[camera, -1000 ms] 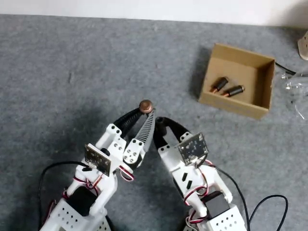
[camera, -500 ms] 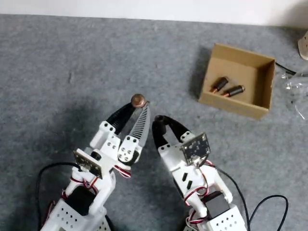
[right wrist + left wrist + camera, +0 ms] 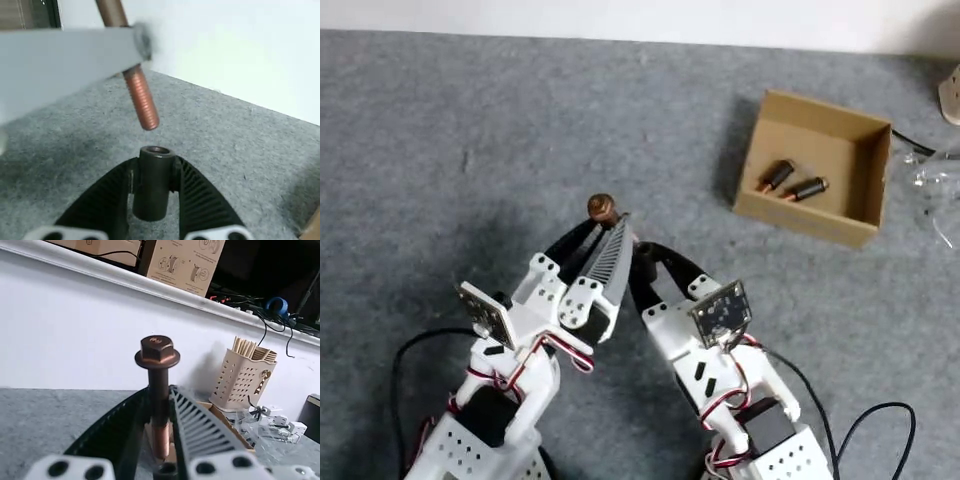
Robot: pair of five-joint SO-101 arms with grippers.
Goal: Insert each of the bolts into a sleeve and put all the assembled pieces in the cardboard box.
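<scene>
My left gripper [image 3: 159,410] is shut on a copper bolt [image 3: 157,385], head up, held upright above the table; in the high view the bolt head [image 3: 601,208] shows above that gripper [image 3: 603,226]. My right gripper [image 3: 153,177] is shut on a dark sleeve [image 3: 153,180], its bore facing up. The bolt's threaded tip [image 3: 143,102] hangs just above and slightly off the sleeve's mouth, apart from it. The cardboard box [image 3: 812,167] stands at the back right with two assembled pieces [image 3: 792,182] inside.
Grey carpet covers the table. Clear plastic items and a cable [image 3: 930,175] lie right of the box. A beige perforated holder [image 3: 242,377] stands by the white wall behind. Both arms sit close together near the front.
My left arm has tilted and drawn the bolt slightly left and back. The right gripper has shifted a little left, closing up beneath the bolt.
</scene>
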